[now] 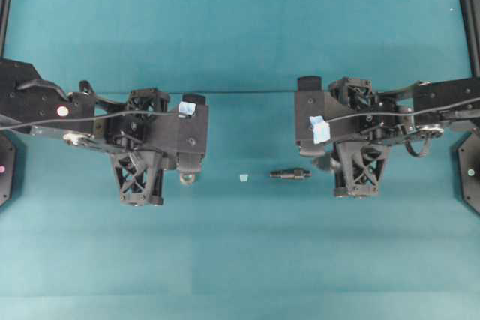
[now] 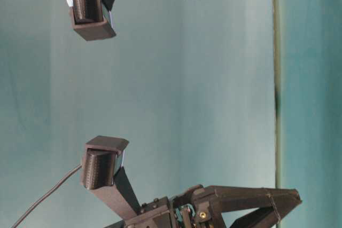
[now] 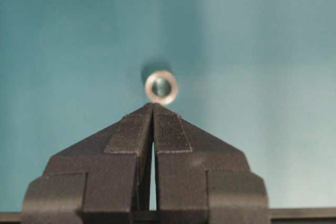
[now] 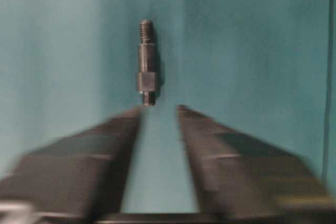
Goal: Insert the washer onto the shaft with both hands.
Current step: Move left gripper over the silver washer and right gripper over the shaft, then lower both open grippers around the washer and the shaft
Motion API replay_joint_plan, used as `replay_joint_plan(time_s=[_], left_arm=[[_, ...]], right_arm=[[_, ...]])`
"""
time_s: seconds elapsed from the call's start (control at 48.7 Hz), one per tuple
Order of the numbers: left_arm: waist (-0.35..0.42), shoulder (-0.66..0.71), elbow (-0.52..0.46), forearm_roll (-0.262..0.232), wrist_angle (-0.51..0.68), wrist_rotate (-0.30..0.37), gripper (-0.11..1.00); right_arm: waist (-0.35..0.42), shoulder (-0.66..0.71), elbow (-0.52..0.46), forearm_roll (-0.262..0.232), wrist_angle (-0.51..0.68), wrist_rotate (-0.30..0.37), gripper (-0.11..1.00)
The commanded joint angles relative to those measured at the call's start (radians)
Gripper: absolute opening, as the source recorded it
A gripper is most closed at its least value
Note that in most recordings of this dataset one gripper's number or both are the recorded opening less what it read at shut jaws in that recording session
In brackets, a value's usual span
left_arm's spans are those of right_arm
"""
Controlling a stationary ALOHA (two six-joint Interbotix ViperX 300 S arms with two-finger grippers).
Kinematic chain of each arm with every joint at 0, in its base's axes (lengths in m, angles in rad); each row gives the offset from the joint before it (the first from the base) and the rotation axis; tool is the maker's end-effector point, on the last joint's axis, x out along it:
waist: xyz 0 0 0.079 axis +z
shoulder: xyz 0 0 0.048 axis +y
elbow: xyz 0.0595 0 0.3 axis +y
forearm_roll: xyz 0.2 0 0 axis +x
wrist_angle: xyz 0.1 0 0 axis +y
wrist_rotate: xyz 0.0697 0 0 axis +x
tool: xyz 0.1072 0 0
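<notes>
Parts for the job lay apart on the teal table (image 1: 240, 260), and I take the shaft (image 1: 290, 174) as my landmark. It rested flat on its side, with a pale whitish scrap (image 1: 243, 177) just beside its left end, and the washer (image 1: 187, 178) further left beyond that scrap, well apart from the shaft. I think they were laid out so that each arm had one piece on its own side. My left gripper (image 3: 153, 109) pointed straight at the washer, which lay flat just past its tips; its fingers (image 3: 170, 132) were almost together, with only a thin slit between them, and held nothing. My right gripper (image 4: 159, 109) was lined up with the near end of the shaft, on the side away from the washer; its jaws stood a little apart, holding nothing, and looked blurred in the wrist view. In my judgement both hands were aimed along their parts to prepare a pickup, and neither part was grasped yet.
</notes>
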Motion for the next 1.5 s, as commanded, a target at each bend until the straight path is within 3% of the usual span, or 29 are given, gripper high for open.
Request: replay_joint_plan(time_s=[0.0,0.206,0.308,0.884,1.48], left_arm=[[0.003,-0.002,-0.014,0.003,-0.023,0.0,0.13],[0.003,0.044,-0.012,0.003,-0.026,-0.002,0.73],[0.003,0.069,-0.015,0.003,-0.028,0.002,0.95],[0.003,0.17,-0.002,0.003,-0.123,0.0,0.93],[0.002,0.192,0.009,0.003,-0.123,-0.008,0.93]], right_arm=[[0.002,0.0,-0.018,-0.002,-0.009,-0.003,0.24],[0.006,0.032,-0.02,-0.002,-0.025,0.002,0.82],[0.008,0.049,-0.021,-0.002,-0.044,0.0,0.82],[0.008,0.152,-0.003,-0.002,-0.135,-0.006,0.8],[0.021,0.235,0.018,0.0,-0.198,0.003,0.82]])
